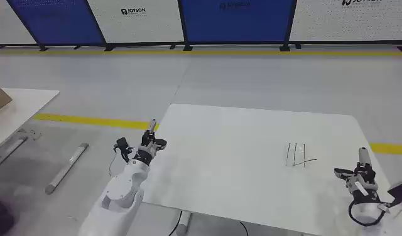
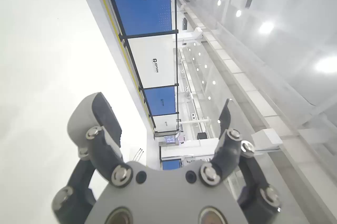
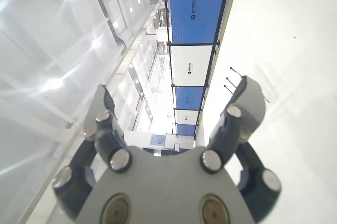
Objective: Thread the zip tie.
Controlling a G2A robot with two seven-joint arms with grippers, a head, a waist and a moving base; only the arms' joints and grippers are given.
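Note:
Several thin black zip ties lie loose on the white table, toward its right side. My left gripper sits at the table's left edge, far from them, open and holding nothing. In the left wrist view its gripper frames the ties as small and distant. My right gripper is at the table's right edge, a short way right of the ties, also open with nothing in it. In the right wrist view the ties' heads lie just beyond one finger of that gripper.
Another white table stands off to the left, and a grey tube lies on the floor between the two. Blue and white partition panels line the back behind a yellow floor stripe.

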